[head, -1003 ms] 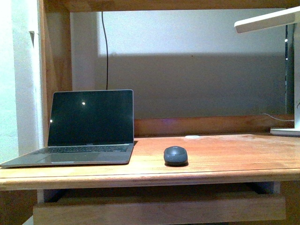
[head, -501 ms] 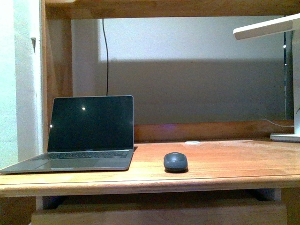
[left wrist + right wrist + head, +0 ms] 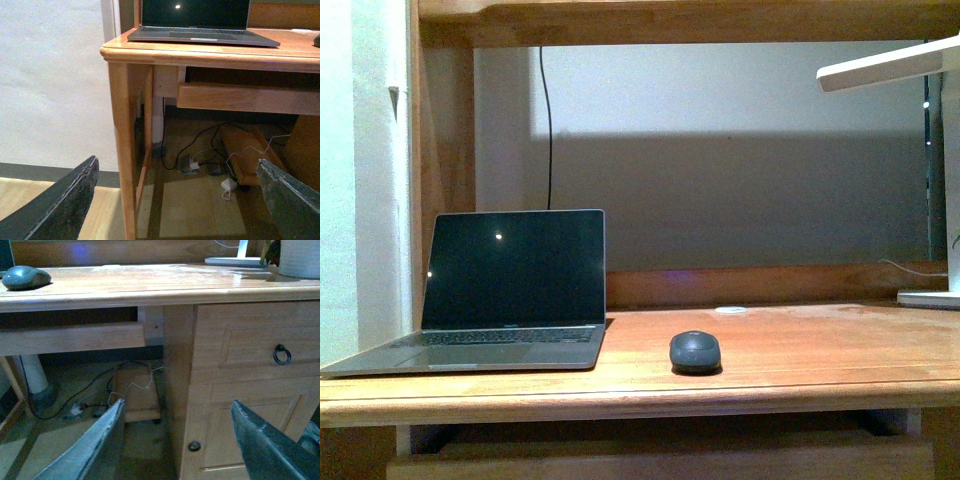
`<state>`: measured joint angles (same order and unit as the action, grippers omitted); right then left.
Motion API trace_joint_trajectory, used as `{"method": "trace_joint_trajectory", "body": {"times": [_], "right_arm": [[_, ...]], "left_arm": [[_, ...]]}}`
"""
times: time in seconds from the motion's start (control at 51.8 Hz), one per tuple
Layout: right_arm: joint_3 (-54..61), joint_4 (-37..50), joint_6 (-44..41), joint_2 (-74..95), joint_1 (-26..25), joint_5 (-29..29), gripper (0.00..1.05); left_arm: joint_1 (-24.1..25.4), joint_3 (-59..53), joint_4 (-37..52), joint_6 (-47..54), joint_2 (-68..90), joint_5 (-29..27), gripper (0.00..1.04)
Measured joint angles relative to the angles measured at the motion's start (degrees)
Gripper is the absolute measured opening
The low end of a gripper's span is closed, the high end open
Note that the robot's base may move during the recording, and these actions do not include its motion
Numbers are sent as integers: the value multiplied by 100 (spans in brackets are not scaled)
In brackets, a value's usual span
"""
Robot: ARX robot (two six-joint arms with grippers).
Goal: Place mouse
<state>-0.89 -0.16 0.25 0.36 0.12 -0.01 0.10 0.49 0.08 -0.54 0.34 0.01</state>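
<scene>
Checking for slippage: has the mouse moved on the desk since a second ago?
No. The mouse keeps the same gap to the right of the laptop; only the whole view shifted.

Dim, soft focus (grainy), broad shadow across wall [image 3: 740, 190]

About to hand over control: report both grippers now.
Left gripper: open, holding nothing, below the desk top.
Right gripper: open, holding nothing; the mouse sits on the desk.
</scene>
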Motion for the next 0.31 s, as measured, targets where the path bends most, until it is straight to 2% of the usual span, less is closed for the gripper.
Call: {"method": "trace_joint_trajectory", "body": {"times": [0.058, 0.193, 0.309], "right_arm": [[0, 0, 0, 0, 0, 0, 78], [0, 0, 0, 0, 0, 0, 98], [0, 0, 0, 0, 0, 0, 97]], "left_arm": [[0, 0, 0, 0, 0, -2, 97], [0, 0, 0, 0, 0, 0, 97], [0, 0, 0, 0, 0, -2, 97]]}}
